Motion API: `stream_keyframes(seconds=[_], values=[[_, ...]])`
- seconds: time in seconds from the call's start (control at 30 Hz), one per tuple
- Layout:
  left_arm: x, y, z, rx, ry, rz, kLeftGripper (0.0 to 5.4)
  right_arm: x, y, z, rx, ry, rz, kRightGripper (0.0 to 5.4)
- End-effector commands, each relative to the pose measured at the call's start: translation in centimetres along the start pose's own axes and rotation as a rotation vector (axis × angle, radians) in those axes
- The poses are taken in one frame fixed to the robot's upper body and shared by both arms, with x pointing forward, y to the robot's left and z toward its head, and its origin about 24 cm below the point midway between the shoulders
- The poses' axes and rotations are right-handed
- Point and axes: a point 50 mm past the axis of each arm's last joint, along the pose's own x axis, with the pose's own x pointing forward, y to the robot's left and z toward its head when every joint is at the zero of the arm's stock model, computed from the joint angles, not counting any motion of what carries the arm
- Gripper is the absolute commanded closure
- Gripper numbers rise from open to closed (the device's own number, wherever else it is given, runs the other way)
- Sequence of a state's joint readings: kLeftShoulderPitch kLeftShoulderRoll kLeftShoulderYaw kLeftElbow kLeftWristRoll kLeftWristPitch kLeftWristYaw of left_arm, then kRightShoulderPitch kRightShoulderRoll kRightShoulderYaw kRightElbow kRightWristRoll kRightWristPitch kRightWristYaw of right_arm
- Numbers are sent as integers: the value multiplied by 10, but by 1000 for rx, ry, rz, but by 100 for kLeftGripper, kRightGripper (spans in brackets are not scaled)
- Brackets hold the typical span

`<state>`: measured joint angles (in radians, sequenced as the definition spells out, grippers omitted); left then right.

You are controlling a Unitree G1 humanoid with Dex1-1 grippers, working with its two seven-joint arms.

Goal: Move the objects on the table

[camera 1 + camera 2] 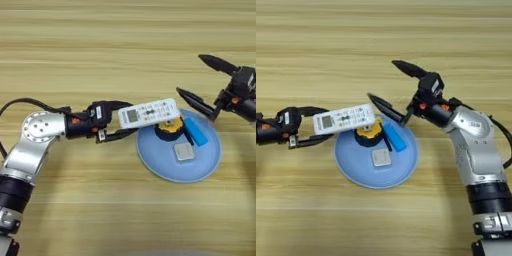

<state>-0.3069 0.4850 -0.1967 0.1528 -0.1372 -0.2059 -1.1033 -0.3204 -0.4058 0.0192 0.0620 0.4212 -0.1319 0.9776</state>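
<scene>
Over a blue plate point(210, 162) holding tape measure point(170, 127), grey block point(184, 152), blue bar point(196, 132) and thin black stick: left gripper point(121, 119) clamping white remote point(149, 113); right gripper point(387, 86) spread wide, empty.

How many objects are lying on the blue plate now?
4 on the blue plate: the tape measure at its back, the blue bar to the right, a thin black stick beside it, the grey block in the middle. The remote control is held above by the left gripper.

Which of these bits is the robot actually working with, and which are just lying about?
Working with:
white remote, gripped by the left gripper

Lying about:
tape measure, grey block, blue bar and thin black stick, all on the blue plate
</scene>
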Motion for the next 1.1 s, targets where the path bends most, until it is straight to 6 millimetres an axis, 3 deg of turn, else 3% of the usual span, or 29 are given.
stream_keyframes(seconds=[0.03, 0.4, 1.1], values=[[0, -2, 5, 30, -17, -52, 256, 0, 9, 2, 14, 38, 112, 0], [4, -2, 4, 47, -8, -85, 256, 4, 24, 1, 14, 163, 341, 0], [3, -1, 5, 66, -3, -100, 256, 25, 19, -22, -118, 329, 441, 0]])
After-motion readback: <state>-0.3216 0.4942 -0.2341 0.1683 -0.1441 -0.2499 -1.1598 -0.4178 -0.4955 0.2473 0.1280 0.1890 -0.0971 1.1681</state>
